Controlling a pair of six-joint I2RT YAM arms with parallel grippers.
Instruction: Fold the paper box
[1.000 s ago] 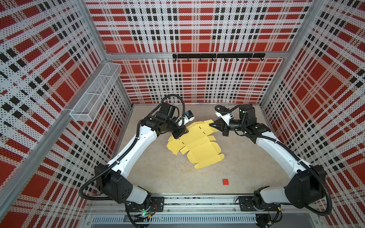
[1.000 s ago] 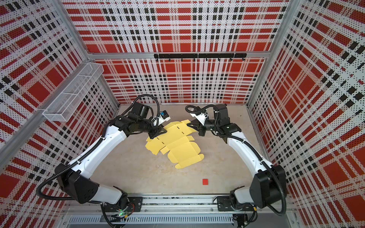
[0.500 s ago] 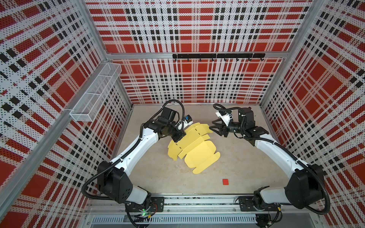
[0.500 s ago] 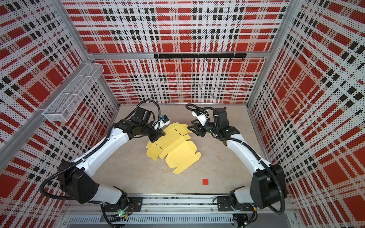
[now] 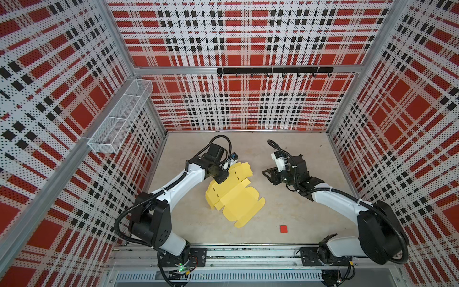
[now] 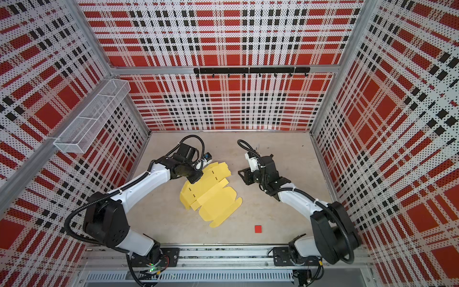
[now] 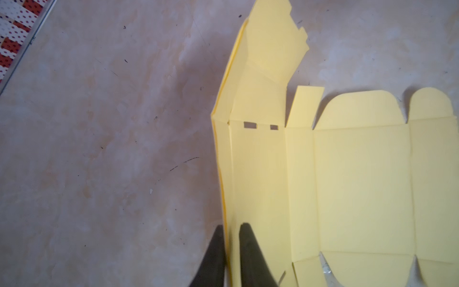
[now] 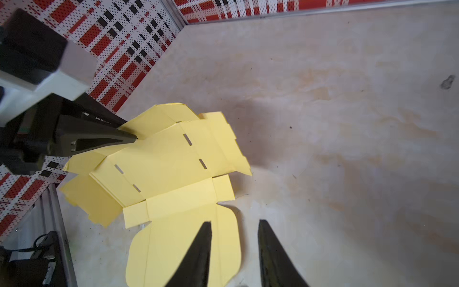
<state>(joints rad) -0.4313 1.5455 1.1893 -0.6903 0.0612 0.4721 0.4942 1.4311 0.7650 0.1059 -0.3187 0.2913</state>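
The paper box [image 5: 236,201] [image 6: 213,201] is a pale yellow die-cut sheet lying mostly flat on the table. Its far slitted end is bent upward. My left gripper [image 5: 222,179] [image 6: 196,179] is at that raised end. In the left wrist view the left gripper [image 7: 232,227] straddles the upright edge panel of the sheet [image 7: 360,186], with the outer finger against the card and a narrow gap at the inner one. My right gripper [image 5: 265,172] [image 6: 240,172] hovers open to the right of the sheet, holding nothing. In the right wrist view the right gripper [image 8: 234,222] has one finger over a rounded flap of the sheet [image 8: 169,161].
A tiny red square [image 5: 283,228] [image 6: 258,228] lies near the table's front, right of the sheet. A wire basket [image 5: 119,119] hangs on the left wall and a black hook rail [image 5: 273,70] on the back wall. Plaid walls close in three sides.
The right gripper has let go of the sheet's far right edge, opened and drawn away. The left gripper has pulled the sheet, which turned and slid toward the front left.
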